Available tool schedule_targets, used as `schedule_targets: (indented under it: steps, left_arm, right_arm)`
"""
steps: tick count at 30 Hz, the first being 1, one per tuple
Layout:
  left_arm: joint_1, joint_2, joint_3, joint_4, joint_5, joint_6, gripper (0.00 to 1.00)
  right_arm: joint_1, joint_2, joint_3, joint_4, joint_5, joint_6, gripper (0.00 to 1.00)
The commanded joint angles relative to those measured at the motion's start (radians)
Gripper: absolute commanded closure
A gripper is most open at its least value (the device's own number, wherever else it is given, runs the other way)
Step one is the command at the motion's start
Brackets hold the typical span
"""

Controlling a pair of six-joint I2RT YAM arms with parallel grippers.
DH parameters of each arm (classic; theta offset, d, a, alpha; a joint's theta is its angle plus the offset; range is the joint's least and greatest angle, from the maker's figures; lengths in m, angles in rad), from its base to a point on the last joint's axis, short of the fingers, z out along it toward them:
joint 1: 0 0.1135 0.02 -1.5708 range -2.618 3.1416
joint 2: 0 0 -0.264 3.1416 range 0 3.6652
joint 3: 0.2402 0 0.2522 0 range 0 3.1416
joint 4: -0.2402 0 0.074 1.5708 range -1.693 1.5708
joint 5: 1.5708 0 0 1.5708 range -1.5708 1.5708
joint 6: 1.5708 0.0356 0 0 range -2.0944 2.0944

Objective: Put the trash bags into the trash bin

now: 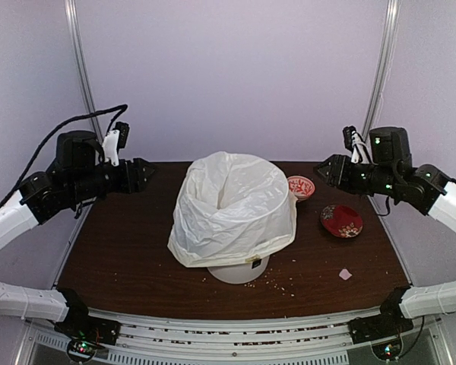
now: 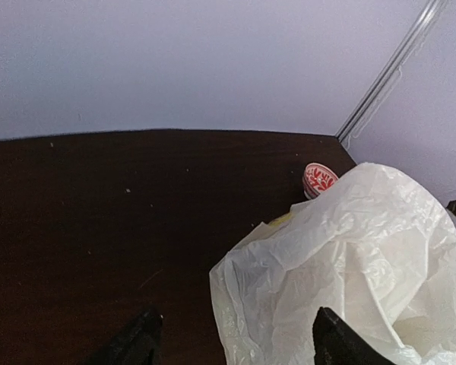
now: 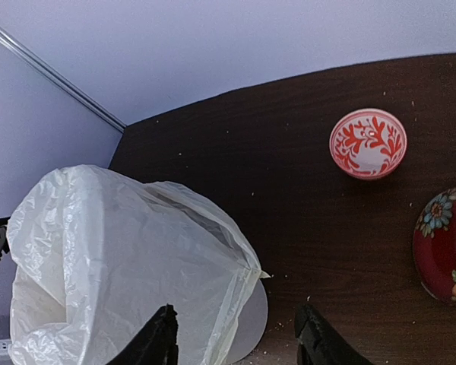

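Trash bag (image 1: 232, 209) lies draped over trash bin (image 1: 239, 271) at counter centre, its skirt hanging outside; only the bin base shows. Left gripper (image 1: 147, 172) and right gripper (image 1: 322, 169): jaws apart, empty, well clear of the bag. Judged: bag seated; next move calls for reaching toward the dishes. Black label (image 1: 256, 263) too small to read.

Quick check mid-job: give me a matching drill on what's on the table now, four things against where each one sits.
Things:
1. trash bag
2. trash bin
3. small red-patterned bowl
4. paper scrap

Places:
A. lying alone at the near right
B. draped over the bin's top and sides
C. right of the bag, toward the far side
D. under the bag, only its base showing

Pairs: 1-B, 2-D, 3-C, 4-A
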Motion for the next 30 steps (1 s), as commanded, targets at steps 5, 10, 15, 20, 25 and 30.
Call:
schedule_targets:
  steps: [5,10,15,20,25,30]
  left_arm:
    - [0.224,0.064,-0.321,0.39,0.448,-0.535,0.3]
    - [0.224,0.105,-0.455,0.56,0.587,-0.601,0.3]
    - [0.224,0.126,-0.574,0.7,0.665,-0.653,0.3]
    - [0.224,0.166,-0.643,0.901,0.724,-0.734,0.3]
    - [0.223,0.246,-0.64,1.012,0.753,-0.75,0.31]
    - [0.219,0.361,-0.591,1.139,0.804,-0.797,0.36]
  right_arm:
    - [-0.069,0.093,-0.119,0.146,-0.302,0.117,0.44]
    - [-0.073,0.12,-0.199,0.225,-0.329,0.147,0.44]
    - [-0.075,0.163,-0.231,0.28,-0.347,0.16,0.45]
    - [-0.076,0.209,-0.256,0.335,-0.381,0.182,0.5]
    - [-0.076,0.212,-0.285,0.399,-0.389,0.212,0.61]
    - [-0.076,0.204,-0.311,0.447,-0.391,0.227,0.68]
